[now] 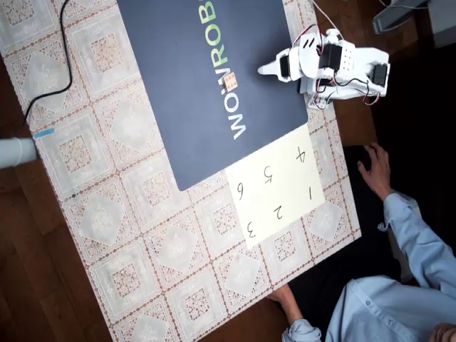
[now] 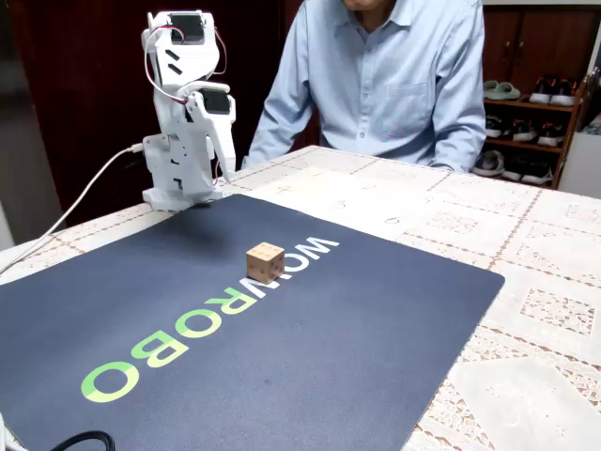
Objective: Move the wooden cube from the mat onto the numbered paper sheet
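Your small tan wooden cube with dark dots (image 1: 230,80) sits on the dark navy rectangular mat (image 1: 178,107), right on the white "WOW" part of its lettering, free of everything around it. The white two-finger gripper (image 1: 265,70) is folded in close to the arm's base at the mat's edge, and in the overhead view its tip points toward the cube, which lies just to the left of it and slightly lower in that picture. So your reach is a short one, straight out along the line the gripper already faces.

In the fixed view the gripper (image 2: 223,160) hangs downward beside the base, holding nothing; its fingers look drawn together (though the angle does not show the gap clearly), so I'd judge you must open it before descending.

The cube has no long axis, yet its faces stand turned against the gripper's line, so rotate the wrist to meet flat sides.

The pale cream paper sheet with handwritten digits (image 1: 278,189) lies on the desk, touching the mat's corner, well past the cube in that view.
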Available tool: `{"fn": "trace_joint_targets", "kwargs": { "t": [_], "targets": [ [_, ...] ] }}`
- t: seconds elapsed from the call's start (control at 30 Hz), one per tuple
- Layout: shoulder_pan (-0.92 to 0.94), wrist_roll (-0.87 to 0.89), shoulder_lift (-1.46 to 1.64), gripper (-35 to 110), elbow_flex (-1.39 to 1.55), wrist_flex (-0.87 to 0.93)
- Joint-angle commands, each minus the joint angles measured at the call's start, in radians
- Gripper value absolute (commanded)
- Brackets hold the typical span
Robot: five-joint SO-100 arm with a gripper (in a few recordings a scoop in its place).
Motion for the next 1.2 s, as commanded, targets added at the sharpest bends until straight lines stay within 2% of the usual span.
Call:
{"fn": "trace_joint_targets", "kwargs": {
  "t": [0.0, 0.63, 0.73, 1.0, 1.17],
  "targets": [
    [-0.126, 0.225, 0.845, 0, 0.632, 0.060],
    [-0.127, 0.229, 0.845, 0, 0.632, 0.060],
    [-0.104, 0.245, 0.834, 7, 0.629, 0.052],
    [-0.077, 0.285, 0.402, 13, 0.377, -0.104],
    [-0.055, 0.287, 0.126, 14, 0.132, -0.092]
  ]
}}
